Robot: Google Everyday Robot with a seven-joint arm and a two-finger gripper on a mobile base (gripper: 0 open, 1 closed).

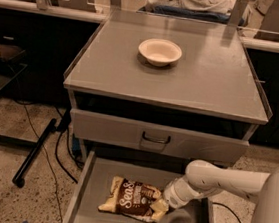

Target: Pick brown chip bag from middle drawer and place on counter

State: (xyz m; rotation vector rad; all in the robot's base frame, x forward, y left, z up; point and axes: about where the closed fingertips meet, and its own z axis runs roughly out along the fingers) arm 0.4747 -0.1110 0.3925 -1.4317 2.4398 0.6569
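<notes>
Reaching into the open middle drawer, the gripper is set at the brown chip bag's right end for lifting; its closure cannot be told.

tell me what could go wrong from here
1. The end effector sits at the right end of the brown chip bag in the middle drawer; lifted by one end, the bag might sag or slip out.
2. The closed drawer front and the counter edge stand above it; a rising bag or arm could clip them.
3. The white bowl on the counter could get nudged if the bag lands near it.
</notes>
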